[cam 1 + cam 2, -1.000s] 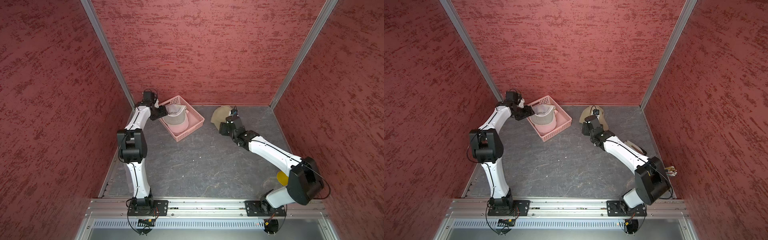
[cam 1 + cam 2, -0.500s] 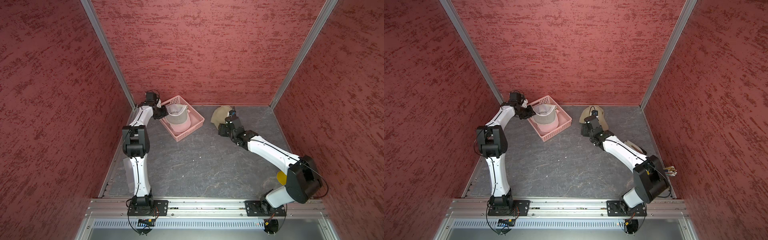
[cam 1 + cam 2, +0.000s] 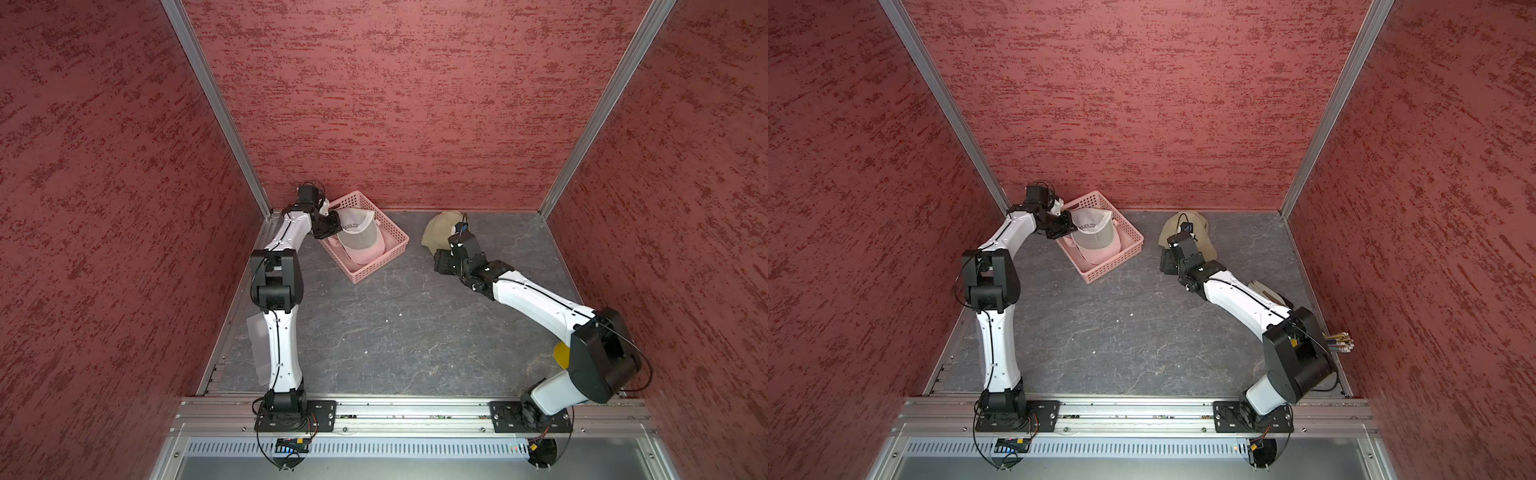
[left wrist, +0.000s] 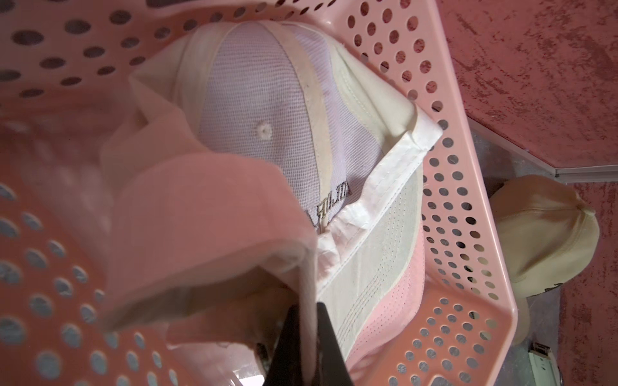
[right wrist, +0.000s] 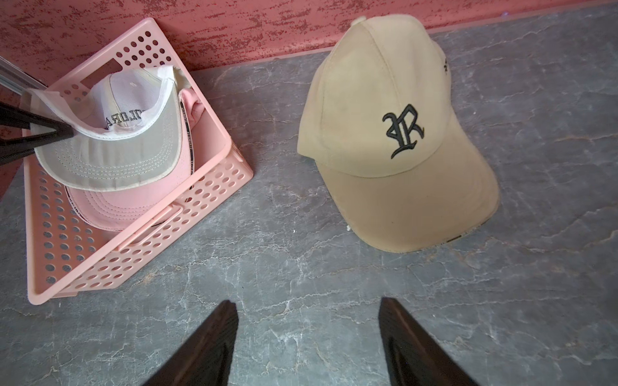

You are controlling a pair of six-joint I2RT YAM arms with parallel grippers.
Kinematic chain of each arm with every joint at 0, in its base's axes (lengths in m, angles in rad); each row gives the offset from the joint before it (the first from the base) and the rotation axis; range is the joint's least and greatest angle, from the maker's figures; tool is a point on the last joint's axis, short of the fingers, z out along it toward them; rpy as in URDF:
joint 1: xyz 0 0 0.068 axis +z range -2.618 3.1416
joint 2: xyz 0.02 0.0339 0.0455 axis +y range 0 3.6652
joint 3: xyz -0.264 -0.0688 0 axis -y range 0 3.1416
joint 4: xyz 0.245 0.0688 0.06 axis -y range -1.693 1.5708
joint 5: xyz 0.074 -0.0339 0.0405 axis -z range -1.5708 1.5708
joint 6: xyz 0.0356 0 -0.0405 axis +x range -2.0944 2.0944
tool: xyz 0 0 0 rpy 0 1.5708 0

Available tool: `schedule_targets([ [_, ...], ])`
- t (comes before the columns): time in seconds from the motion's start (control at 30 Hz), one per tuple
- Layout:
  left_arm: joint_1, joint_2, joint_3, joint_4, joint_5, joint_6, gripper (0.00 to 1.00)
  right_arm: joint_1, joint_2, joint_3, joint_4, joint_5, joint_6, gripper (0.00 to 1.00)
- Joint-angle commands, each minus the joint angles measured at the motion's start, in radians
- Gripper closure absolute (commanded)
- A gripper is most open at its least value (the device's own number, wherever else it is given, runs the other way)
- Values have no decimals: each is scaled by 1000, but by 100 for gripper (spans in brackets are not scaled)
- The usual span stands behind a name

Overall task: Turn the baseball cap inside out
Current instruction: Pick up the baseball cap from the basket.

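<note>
in both top views the pink basket [image 3: 376,272] sits at about 11 o'clock on the grey table [image 3: 395,332], close to the back wall. the white cap [image 3: 358,232] lies in it, opening up, on top of a pink cap [image 3: 368,258]. the left gripper [image 3: 332,226] reaches in from the basket's 9 o'clock side and meets the cap's edge. dark lettering shows inside the crown but is too small to read here. a beige cap [image 3: 436,235] rests on the table at about 1 o'clock, and the right gripper [image 3: 442,264] is well above the table at its 6 o'clock side.

in the left wrist view the left gripper [image 4: 307,312] has its jaws pinched together on a fold of pale fabric at the white cap's [image 4: 267,110] rim. the embroidery [image 4: 331,207] is seen from the back and only part of it shows, so it is not legible. the beige cap [image 4: 548,234] is outside the basket [image 4: 468,234].

in the right wrist view the right gripper [image 5: 306,300] holds its jaws wide apart over bare table, short of the beige cap [image 5: 368,83], which bears a black gothic "r" [image 5: 403,132]. the white cap [image 5: 117,157] shows letters like "olora". the pink cap's [image 5: 133,204] printed strap is unreadable.
</note>
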Motion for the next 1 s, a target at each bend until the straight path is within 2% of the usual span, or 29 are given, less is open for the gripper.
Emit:
schedule_targets([
  [0.0, -5, -77, -24, 62, 27, -9, 100, 4, 10, 25, 25, -22, 4, 28],
  [0.23, -14, -214, -3, 41, 126, 32, 100, 4, -3, 26, 12, -32, -11, 29],
  [0.3, -35, -260, 3, -13, 159, 131, 100, 3, -24, 38, -15, -38, -32, 27],
  [0.4, -107, -330, 7, -155, 99, 310, 100, -20, -72, 62, -50, -127, -66, 26],
  [0.57, -237, -568, -219, -150, -25, 477, 100, -104, -159, 174, -214, -266, -140, 25],
  [0.67, -265, -676, -353, -99, 69, 507, 100, -142, -167, 255, -311, -298, -187, 25],
  [0.73, -267, -743, -480, 21, 113, 460, 100, -136, -161, 291, -348, -342, -247, 27],
  [0.83, -223, -795, -592, 174, 224, 203, 100, -65, -210, 221, -264, -366, -362, 28],
  [0.87, -213, -787, -600, 189, 248, 120, 100, -15, -236, 180, -215, -342, -404, 28],
  [0.97, -207, -730, -531, 81, 250, -11, 100, 142, -288, 79, -66, -282, -528, 27],
])
